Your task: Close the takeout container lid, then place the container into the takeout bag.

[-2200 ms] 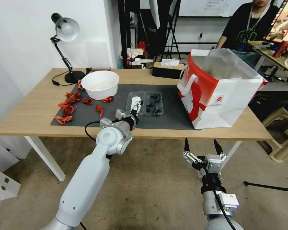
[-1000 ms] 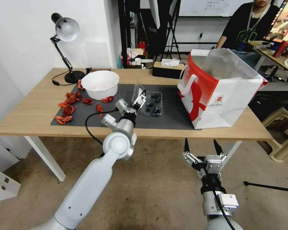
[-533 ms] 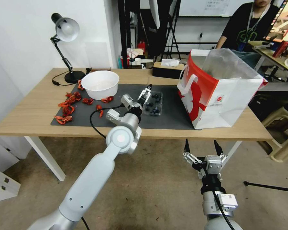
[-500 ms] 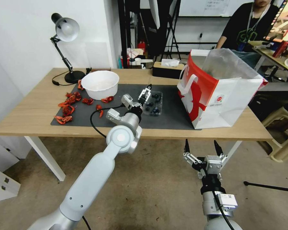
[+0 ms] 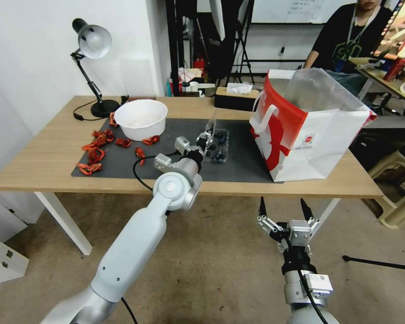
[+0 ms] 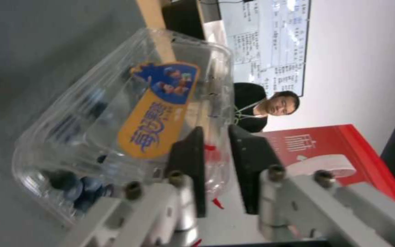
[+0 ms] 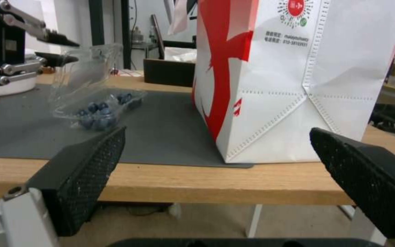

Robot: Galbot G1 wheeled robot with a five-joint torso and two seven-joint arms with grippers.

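- Left gripper is closing on the free edge of the lid, which stands roughly upright above the tray (prob. mid-swing, so it can fold over onto the berries).
- Box sits on the dark mat mid-desk, just left of the bag; hinge stays low, so the tray is the pivot.
- Lid is thin clear plastic w/ rounded corners and ribbing, flexes easily; oblong orange-blue label on it. Blueberries loose in the tray, small, dark, round.
- Bag: stiff paper, red/white, flat white handle, clear liner poking out the top; stands open, ready for loading.
- Right gripper parked low, near side of the desk, jaws spread wide, nothing in them.
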